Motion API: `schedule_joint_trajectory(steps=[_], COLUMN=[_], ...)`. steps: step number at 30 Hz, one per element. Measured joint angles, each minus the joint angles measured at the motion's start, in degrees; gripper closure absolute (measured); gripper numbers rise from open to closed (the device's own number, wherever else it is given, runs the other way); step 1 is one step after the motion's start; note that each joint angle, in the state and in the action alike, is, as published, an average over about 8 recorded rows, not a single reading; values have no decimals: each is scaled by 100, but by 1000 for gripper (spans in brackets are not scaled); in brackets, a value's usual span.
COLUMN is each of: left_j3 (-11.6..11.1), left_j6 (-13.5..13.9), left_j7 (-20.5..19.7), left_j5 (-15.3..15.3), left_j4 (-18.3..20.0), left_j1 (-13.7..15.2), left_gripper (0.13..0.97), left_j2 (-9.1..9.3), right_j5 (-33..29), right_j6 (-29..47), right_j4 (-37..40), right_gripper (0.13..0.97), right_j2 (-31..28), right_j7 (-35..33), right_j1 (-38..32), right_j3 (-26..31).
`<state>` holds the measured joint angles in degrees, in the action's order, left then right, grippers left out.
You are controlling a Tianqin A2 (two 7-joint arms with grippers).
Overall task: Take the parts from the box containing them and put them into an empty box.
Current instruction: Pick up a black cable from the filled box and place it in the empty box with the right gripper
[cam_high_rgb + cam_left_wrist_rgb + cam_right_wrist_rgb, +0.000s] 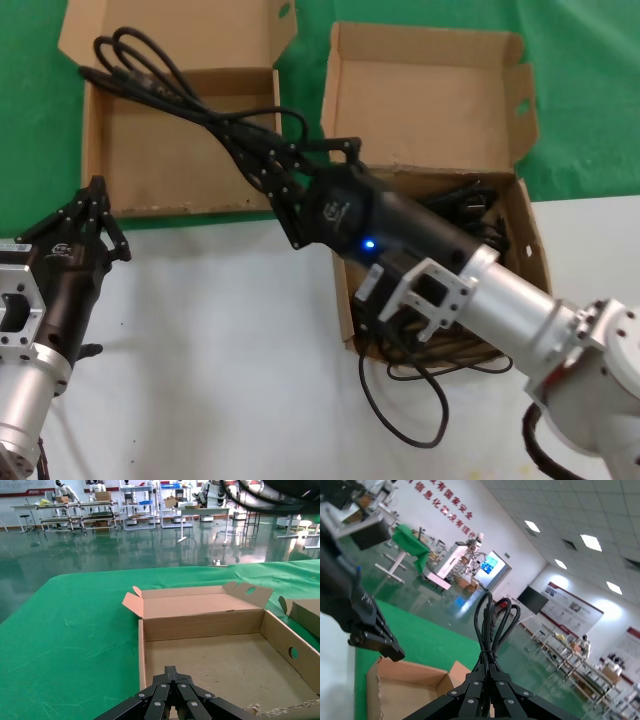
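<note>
My right gripper (248, 142) is shut on a coiled black cable (150, 75) and holds it in the air above the empty box (180, 165), the wide shallow one at the back left. In the right wrist view the gripper (487, 669) clamps the cable loop (492, 615), with the empty box (405, 685) below. The box containing the parts (425, 100) stands at the right, with more black cables (470, 212) inside, partly hidden by my right arm. My left gripper (95, 192) is shut and empty at the empty box's front left corner (171, 671).
One cable (400, 420) hangs out of the right box's front onto the white table (220, 360). Green cloth (590, 90) covers the back. The empty box's bare floor (225, 665) shows in the left wrist view. My left gripper (375, 642) shows in the right wrist view.
</note>
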<state>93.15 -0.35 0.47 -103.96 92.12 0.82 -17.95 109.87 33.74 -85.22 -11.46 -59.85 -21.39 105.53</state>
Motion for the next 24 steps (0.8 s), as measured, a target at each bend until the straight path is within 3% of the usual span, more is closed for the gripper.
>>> schedule_joint_trajectory(steps=[16, 24], left_j3=[0, 0], left_j6=[0, 0], left_j7=[0, 0], left_j5=[0, 0], left_j4=[0, 0], left_j1=[0, 0], left_gripper=[952, 952], left_j2=[0, 0], right_j5=[-95, -54], right_j6=[519, 647], right_j4=[1348, 1658], right_gripper=[936, 936], right_j2=[839, 1028], right_j7=[-1637, -2050], right_j1=[-639, -728], right_j3=[-491, -701])
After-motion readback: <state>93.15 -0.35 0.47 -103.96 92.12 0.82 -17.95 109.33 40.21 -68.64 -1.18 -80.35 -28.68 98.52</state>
